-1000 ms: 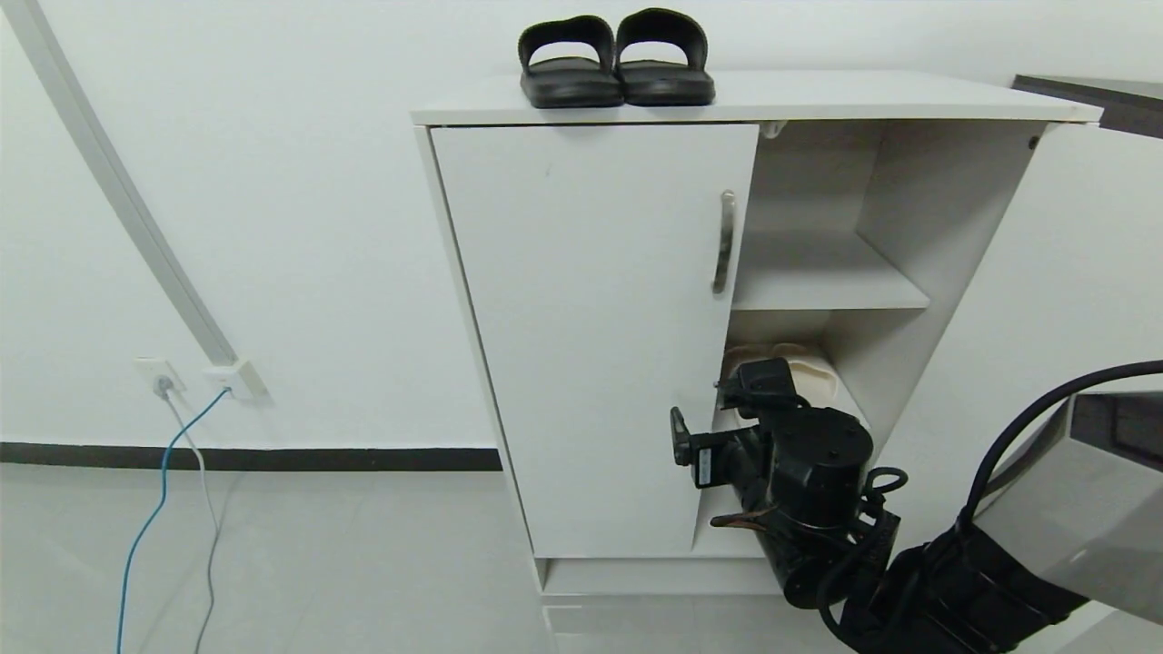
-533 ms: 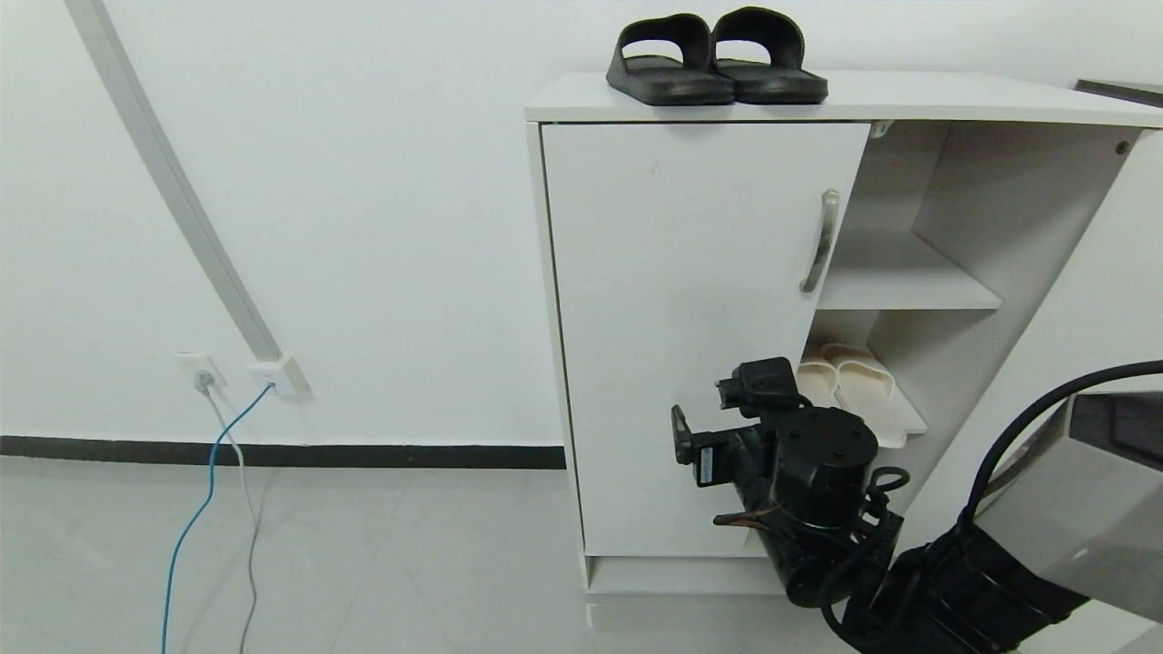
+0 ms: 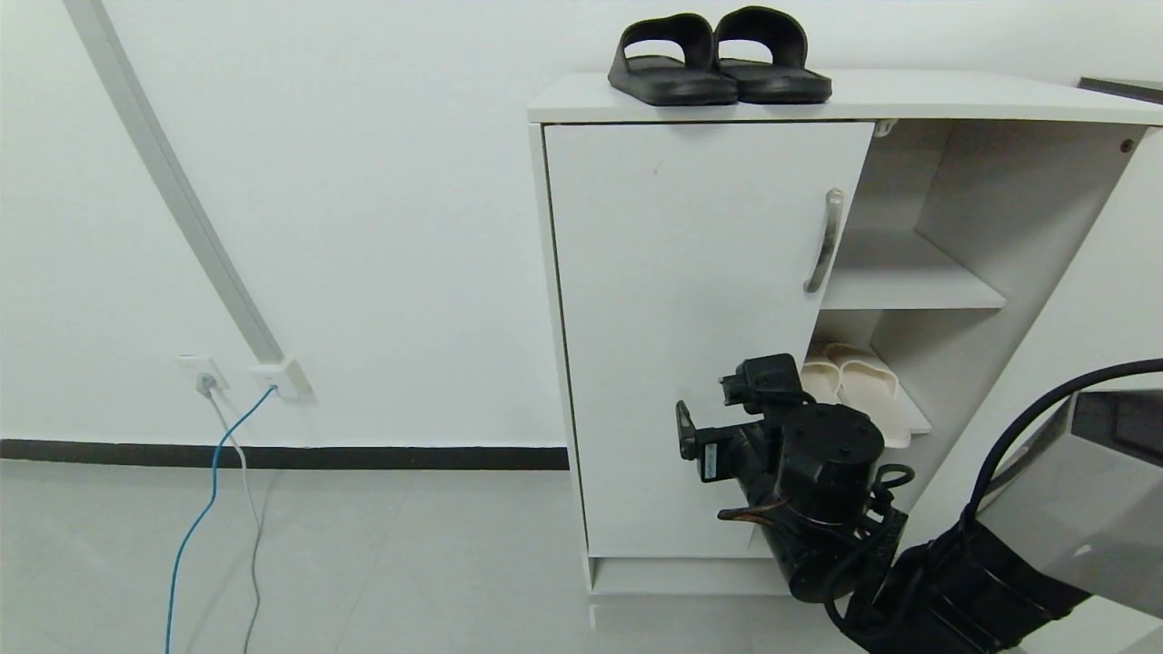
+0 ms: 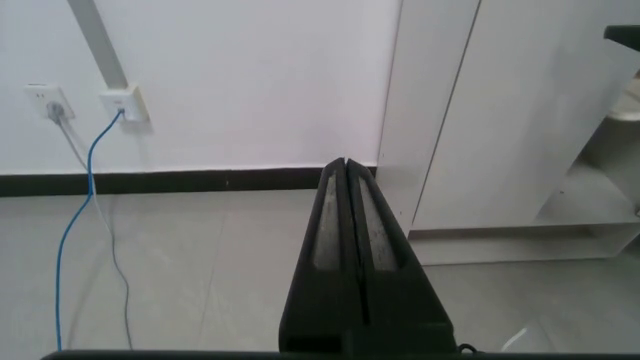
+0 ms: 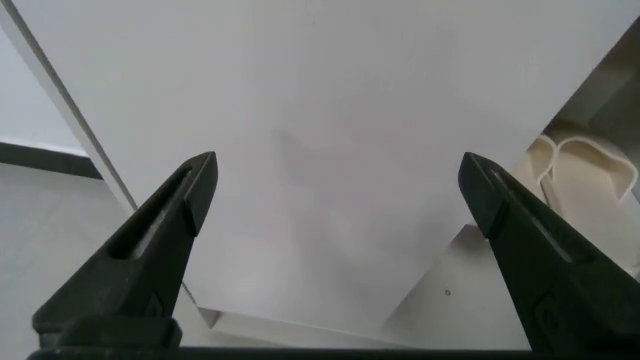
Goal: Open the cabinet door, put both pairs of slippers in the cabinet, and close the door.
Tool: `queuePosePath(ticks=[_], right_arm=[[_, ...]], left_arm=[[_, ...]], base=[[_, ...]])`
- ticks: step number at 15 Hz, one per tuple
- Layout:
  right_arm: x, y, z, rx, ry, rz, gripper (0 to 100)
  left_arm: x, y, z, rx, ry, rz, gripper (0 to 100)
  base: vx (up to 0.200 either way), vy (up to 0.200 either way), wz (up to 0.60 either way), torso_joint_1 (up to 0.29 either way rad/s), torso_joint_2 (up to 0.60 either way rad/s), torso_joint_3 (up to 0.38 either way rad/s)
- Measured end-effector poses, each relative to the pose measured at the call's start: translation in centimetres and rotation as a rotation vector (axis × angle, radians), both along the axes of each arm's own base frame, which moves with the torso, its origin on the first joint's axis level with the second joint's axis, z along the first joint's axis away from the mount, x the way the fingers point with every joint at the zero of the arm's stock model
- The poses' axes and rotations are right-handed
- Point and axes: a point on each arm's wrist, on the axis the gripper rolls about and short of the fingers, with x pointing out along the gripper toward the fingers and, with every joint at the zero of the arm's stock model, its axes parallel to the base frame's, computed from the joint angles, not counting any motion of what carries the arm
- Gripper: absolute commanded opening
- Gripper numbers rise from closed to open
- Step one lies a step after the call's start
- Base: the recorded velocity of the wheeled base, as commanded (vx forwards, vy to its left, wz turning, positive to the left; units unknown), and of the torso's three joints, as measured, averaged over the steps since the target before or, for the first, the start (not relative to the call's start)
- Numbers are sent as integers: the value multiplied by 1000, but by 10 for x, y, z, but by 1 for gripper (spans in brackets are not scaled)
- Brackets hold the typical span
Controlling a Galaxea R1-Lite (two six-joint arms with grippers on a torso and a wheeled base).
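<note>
Head view: black slippers (image 3: 720, 84) atop smooth cabinet (image 3: 690, 318).

I count two black slippers (image 3: 677, 82), two cream slippers (image 3: 868, 389), one cabinet (image 3: 963, 91), one handle (image 3: 825, 241), two sockets (image 3: 282, 377), two cables (image 3: 193, 531).

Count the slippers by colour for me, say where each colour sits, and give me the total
Black slippers, on top of the cabinet: 2
Cream slippers, on the lower shelf inside the cabinet: 2
Total: 4 slippers
</note>
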Motion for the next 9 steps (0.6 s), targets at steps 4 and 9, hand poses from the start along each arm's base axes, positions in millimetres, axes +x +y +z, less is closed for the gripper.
queuePosePath(ticks=[4,9], right_arm=[[3,-3,0,1,-1,-12,100],[2,-4,-2,-5,4,-12,100]], left_arm=[[0,0,0,0,0,0,0],[0,0,0,0,1,0,0]], base=[[0,0,0,0,0,0],[0,0,0,11,-90,-122]])
